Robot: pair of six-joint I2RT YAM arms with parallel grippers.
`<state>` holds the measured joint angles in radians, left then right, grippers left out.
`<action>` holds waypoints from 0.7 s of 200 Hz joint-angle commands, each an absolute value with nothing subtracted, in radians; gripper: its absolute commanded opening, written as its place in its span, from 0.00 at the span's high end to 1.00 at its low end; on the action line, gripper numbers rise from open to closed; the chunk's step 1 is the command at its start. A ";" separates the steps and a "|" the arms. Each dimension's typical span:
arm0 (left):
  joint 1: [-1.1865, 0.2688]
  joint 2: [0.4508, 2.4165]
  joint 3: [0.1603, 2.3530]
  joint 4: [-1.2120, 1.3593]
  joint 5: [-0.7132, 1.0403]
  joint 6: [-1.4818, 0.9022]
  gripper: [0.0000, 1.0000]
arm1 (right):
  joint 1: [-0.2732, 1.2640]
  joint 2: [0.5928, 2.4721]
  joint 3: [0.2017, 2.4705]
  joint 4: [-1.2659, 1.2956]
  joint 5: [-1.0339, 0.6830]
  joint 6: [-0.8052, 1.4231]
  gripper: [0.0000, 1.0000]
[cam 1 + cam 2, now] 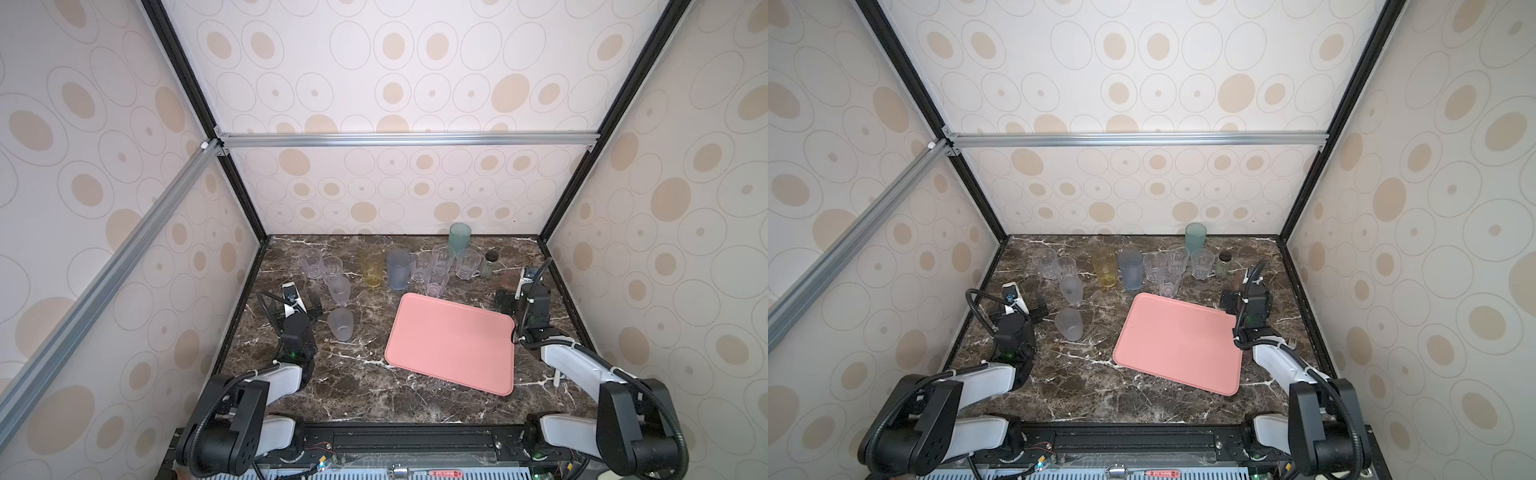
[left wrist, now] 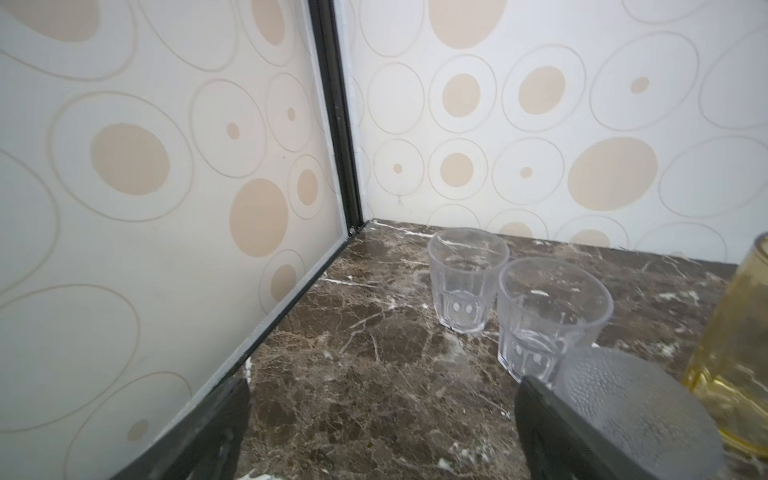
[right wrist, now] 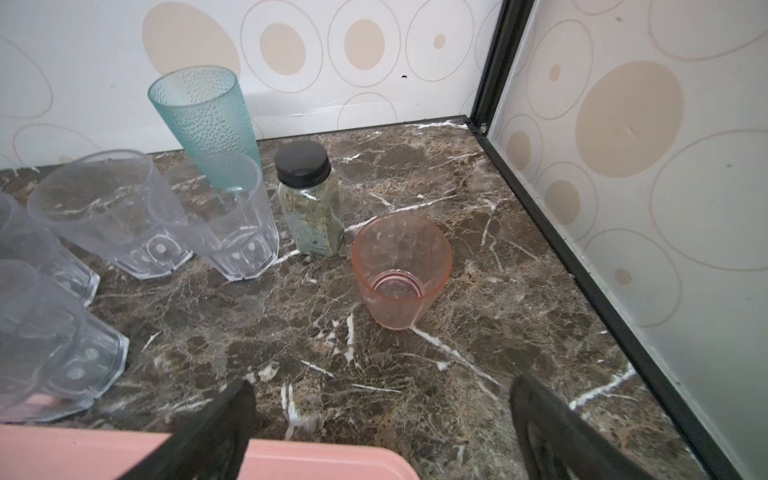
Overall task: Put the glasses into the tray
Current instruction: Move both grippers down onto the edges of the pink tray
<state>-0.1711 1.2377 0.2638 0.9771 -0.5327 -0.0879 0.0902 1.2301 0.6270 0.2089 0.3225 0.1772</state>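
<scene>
Glasses [image 1: 398,269] stand in a loose row across the far tabletop [image 1: 353,386], beyond the pink tray [image 1: 453,340]. Left gripper [image 2: 382,411] gapes wide and empty, 1 frosted glass [image 2: 623,407] just right of it. Right gripper [image 3: 382,411] gapes too, the pink glass [image 3: 401,270] just beyond it.

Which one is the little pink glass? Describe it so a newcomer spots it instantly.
Start at the salmon tray, then look past its far right corner toward the back right corner of the marble table. There the pink glass stands upright beside the black-lidded jar: the only pink tumbler, short and plain-walled, unlike the clear faceted glasses.
</scene>
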 commanded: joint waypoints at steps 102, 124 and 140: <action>-0.191 0.930 0.707 0.147 -0.248 -0.443 0.19 | 0.065 1.211 0.902 -0.689 -0.089 0.500 0.28; -0.280 1.002 0.806 0.026 -0.244 -0.420 0.21 | 0.030 1.195 0.863 -0.725 -0.084 0.484 0.38; -0.387 1.046 0.841 -0.016 -0.299 -0.393 0.20 | 0.002 1.204 0.843 -0.727 -0.105 0.483 0.40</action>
